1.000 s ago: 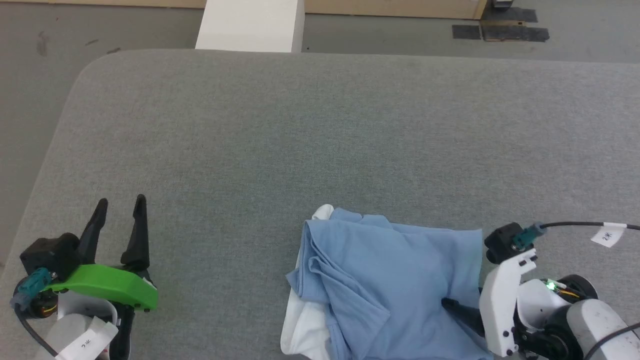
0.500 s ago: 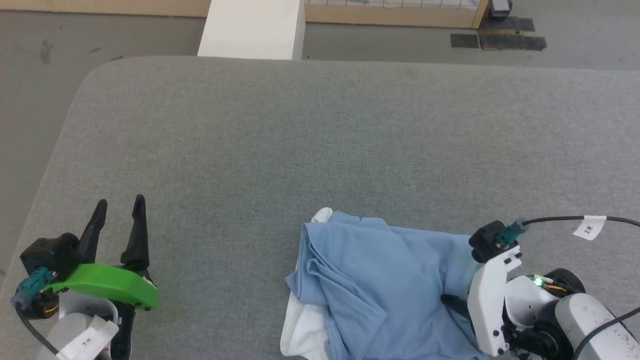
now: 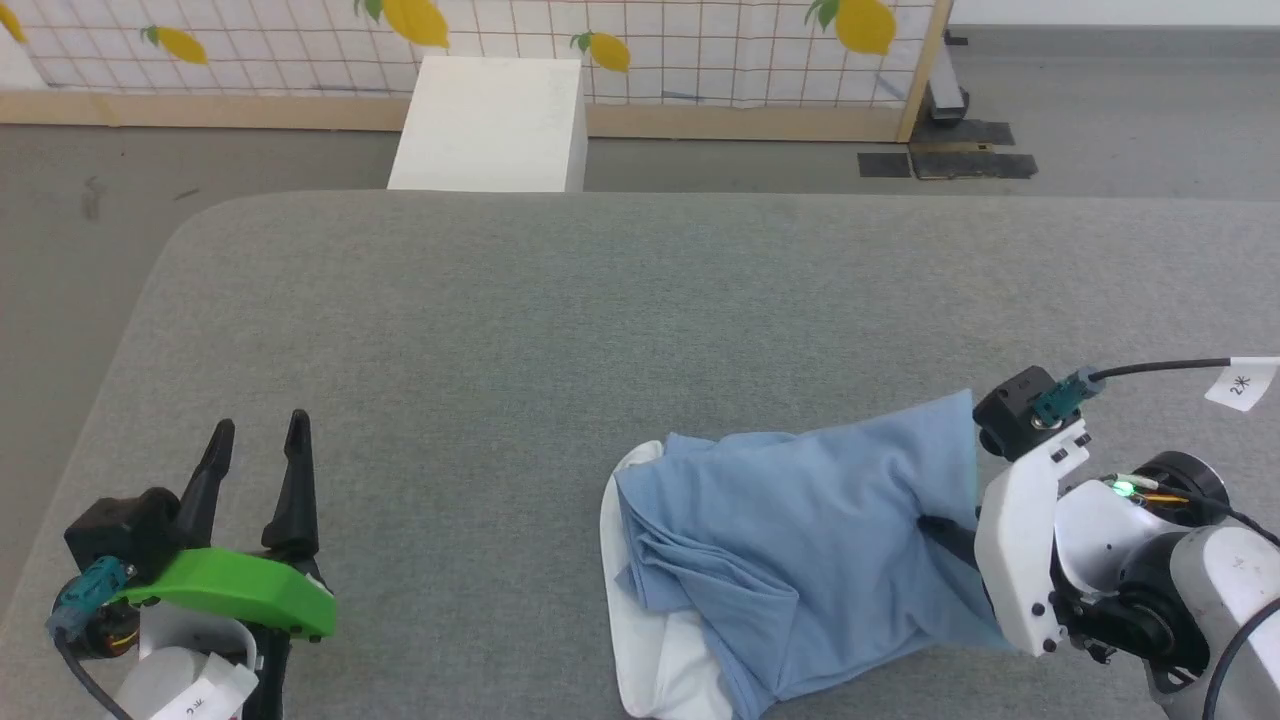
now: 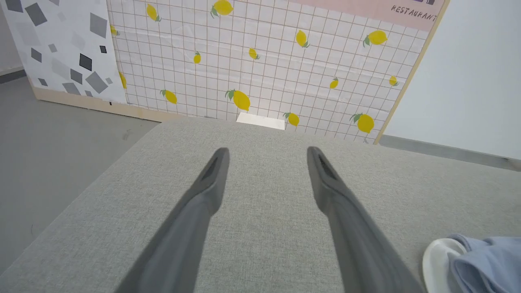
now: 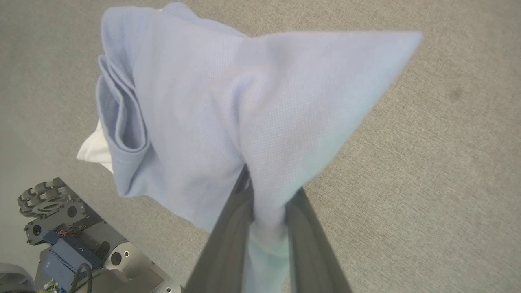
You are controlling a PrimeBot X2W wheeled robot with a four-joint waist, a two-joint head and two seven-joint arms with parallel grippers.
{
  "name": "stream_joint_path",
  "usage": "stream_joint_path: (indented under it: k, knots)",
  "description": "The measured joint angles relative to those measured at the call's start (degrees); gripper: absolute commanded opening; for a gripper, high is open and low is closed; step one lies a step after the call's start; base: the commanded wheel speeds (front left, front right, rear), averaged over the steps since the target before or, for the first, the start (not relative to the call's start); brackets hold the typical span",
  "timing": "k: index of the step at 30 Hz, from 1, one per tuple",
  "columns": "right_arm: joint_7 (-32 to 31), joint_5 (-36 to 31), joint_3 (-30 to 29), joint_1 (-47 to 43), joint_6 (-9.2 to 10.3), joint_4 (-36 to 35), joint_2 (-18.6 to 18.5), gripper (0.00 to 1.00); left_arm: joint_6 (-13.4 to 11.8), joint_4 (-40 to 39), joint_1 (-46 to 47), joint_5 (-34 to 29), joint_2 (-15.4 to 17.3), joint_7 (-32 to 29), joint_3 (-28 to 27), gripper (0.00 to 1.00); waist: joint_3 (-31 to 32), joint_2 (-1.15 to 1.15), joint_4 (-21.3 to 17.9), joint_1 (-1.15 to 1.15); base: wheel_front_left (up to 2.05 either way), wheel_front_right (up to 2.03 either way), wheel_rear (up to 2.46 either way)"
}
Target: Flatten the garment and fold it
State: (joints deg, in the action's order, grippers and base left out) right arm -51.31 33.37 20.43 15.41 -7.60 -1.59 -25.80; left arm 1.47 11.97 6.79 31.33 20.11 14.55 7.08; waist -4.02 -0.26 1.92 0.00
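Blue knit cloth, the garment (image 3: 800, 540), lies bunched along the near edge of the grey fabric-covered table (image 3: 560, 300), toward its right side. A white patch (image 3: 650, 650) shows from under its left end. The right gripper (image 5: 270, 191) is clamped on a pinch of the cloth's right-hand part. In the right wrist view that part is raised off the surface into a peak, probably so the heap can be drawn out and opened. By the near left corner the left gripper (image 3: 260, 422) hangs over the table with its fingers apart and nothing between them. It is well apart from the cloth and seemingly placed to take a second hold. Flattening looks barely begun, since the layers lie creased and doubled. Past the far edge a white box (image 3: 490, 125) stands on the floor (image 3: 200, 170), and behind it is a lemon-printed panel (image 3: 700, 50).
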Motion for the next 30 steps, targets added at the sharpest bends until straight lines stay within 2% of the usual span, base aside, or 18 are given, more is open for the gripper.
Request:
stream_joint_path:
  k: [7,14,24,30]
  knots:
    - [-2.75,-0.07,0.31,0.98,0.0,-0.42,-0.98,0.0,0.05,-1.89,-0.43,0.14,-0.02,-0.03,0.05,1.0,-0.78,0.0,-2.83,0.0,0.0,0.0,0.0]
    - [-4.81,-1.86,-2.5,5.02,-0.01,0.52,-4.23,0.0,0.93,-4.91,-0.35,0.62,1.16,-0.35,-0.27,1.0,-3.22,0.0,-8.62,0.0,0.0,0.0,0.0]
    - [-2.65,-8.06,-15.8,6.63,0.0,2.58,-4.8,0.0,1.6,-13.14,2.65,0.52,7.26,-3.7,-1.97,1.0,-12.24,0.0,-16.08,0.0,0.0,0.0,0.0]
    - [-1.37,-14.44,-28.95,8.38,0.0,3.03,-2.3,0.0,1.49,-19.52,2.55,0.6,12.76,-6.14,-6.32,1.0,-20.03,0.0,-18.37,0.01,0.0,0.0,0.0]
